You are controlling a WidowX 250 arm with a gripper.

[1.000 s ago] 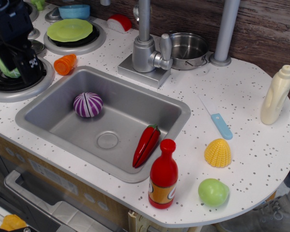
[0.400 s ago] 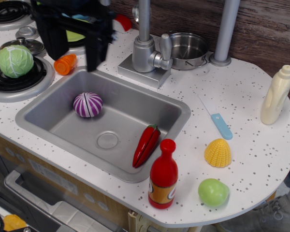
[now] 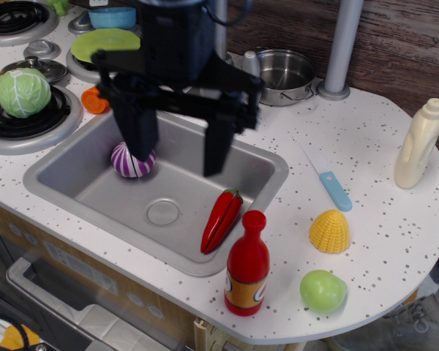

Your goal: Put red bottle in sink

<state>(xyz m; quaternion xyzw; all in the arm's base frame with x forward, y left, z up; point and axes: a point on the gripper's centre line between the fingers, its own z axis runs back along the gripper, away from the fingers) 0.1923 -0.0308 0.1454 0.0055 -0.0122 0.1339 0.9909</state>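
At far left a cabbage is sitting uncovered on its burner; a second ago the gripper was hanging over that spot, and less than half a second ago it was above the sink's back-left corner. It is now hovering over the middle of the sink, so it is sweeping rightward and toward the front edge. Its two dark fingers are spread wide, pointing down, with nothing between them. Below them a purple onion is lying in the basin, partly hidden by the left finger, and a chili is leaning against the right wall. The bottle is standing upright on the counter just beyond the sink's front-right rim, unmoved and untouched, close beside the chili. Further right, corn, a green fruit, a knife and a cream bottle are lying undisturbed. The approach looks roughly half done; the grasp is not yet begun.
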